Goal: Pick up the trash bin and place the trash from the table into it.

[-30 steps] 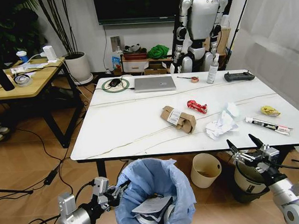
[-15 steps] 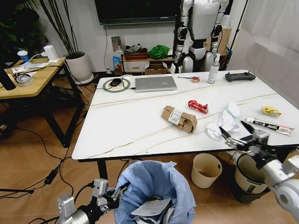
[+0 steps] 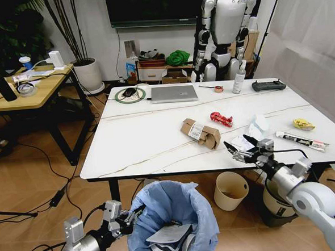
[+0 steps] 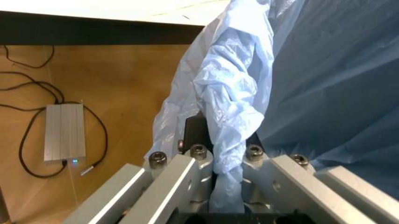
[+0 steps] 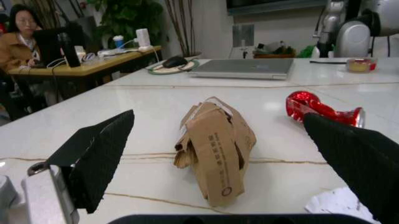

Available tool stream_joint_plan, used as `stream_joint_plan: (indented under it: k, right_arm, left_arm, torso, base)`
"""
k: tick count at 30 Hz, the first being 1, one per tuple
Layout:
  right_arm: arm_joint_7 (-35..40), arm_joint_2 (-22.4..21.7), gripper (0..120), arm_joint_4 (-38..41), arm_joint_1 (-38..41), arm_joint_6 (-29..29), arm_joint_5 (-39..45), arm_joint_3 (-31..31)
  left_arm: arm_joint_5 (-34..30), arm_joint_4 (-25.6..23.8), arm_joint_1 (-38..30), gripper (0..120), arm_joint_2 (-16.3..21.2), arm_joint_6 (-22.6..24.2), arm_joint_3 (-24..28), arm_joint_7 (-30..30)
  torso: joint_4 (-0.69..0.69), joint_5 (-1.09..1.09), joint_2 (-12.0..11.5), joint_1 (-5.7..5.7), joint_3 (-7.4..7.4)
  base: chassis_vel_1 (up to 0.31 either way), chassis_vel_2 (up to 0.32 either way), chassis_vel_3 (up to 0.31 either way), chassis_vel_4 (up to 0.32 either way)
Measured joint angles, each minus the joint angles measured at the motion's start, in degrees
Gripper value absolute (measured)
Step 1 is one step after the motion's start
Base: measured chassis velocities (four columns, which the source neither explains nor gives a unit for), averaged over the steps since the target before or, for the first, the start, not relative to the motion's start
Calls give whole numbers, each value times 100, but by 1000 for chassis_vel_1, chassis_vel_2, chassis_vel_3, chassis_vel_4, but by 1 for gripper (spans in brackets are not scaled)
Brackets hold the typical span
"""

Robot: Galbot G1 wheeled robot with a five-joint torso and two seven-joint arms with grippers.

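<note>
The trash bin (image 3: 170, 222), lined with a crinkly light-blue bag (image 4: 311, 70), hangs below the table's (image 3: 140, 138) front edge. My left gripper (image 3: 127, 216) is shut on the bag at its rim, the plastic pinched between the fingers (image 4: 187, 170). My right gripper (image 3: 243, 146) stands open low over the table's front right, its black fingers (image 5: 100, 154) spread either side of the torn cardboard box (image 3: 201, 133) (image 5: 215, 144) a short way ahead. A crushed red can (image 3: 220, 119) (image 5: 318, 109) lies beyond the box. Crumpled tissues (image 3: 257, 125) sit partly behind the gripper, with a packet (image 3: 301, 140) and yellow peel (image 3: 303, 124) farther right.
A silver laptop (image 3: 173, 94), a spray bottle (image 3: 238, 80) and a black controller (image 3: 268, 85) stand along the table's far side. Under the table's right end are a cream bucket (image 3: 230, 190) and a grey-black bin (image 3: 277, 201). A wooden desk (image 3: 22, 83) stands at left.
My right gripper has swung left over the tabletop toward the cardboard box. The left gripper and the bin have stayed put.
</note>
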Motion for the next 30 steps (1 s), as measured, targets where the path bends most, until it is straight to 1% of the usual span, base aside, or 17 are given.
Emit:
stream_joint_plan:
  k: [7,9,11,14,21,24,29,30]
  right_arm:
    - [-55,-30,100,-452,761,-4,129,-710]
    - [-56,-16,100,-477,806,-5,132,-764]
    - [-61,50,100,-605,963,-7,134,-947]
    - [-102,111,100,-811,1126,-2,134,-1118]
    - [-208,186,100,-1183,1364,15,105,-1325]
    - [-237,198,94,-1308,1427,11,89,-1368]
    - [-346,191,74,-1565,1502,7,57,-1404]
    - [-355,192,69,-1578,1503,7,56,-1405]
  left_arm:
    - [0,21,1,0,-35,6,-10,-3]
    - [-1,22,0,0,-37,8,-10,-4]
    - [0,25,-6,0,-41,12,-10,-7]
    - [0,28,0,0,-41,13,-10,-8]
    - [3,48,-1,0,-45,13,-10,-8]
    - [2,53,-16,0,-41,13,-9,-8]
    - [-13,71,-71,0,-26,13,9,-7]
    - [-15,75,-76,0,-26,13,13,-7]
  torso:
    - [0,-1,0,0,0]
    - [-1,-2,0,0,0]
    - [-1,1,0,0,0]
    - [0,-1,0,0,0]
    - [0,0,0,0,0]
    - [0,0,0,-1,-1]
    - [-1,0,0,-1,0]
    - [-1,0,0,-1,-1]
  base:
    - [0,0,0,0]
    - [0,0,0,0]
    - [0,0,0,0]
    - [0,0,0,0]
    - [0,0,0,0]
    - [0,0,0,0]
    - [0,0,0,0]
    - [0,0,0,0]
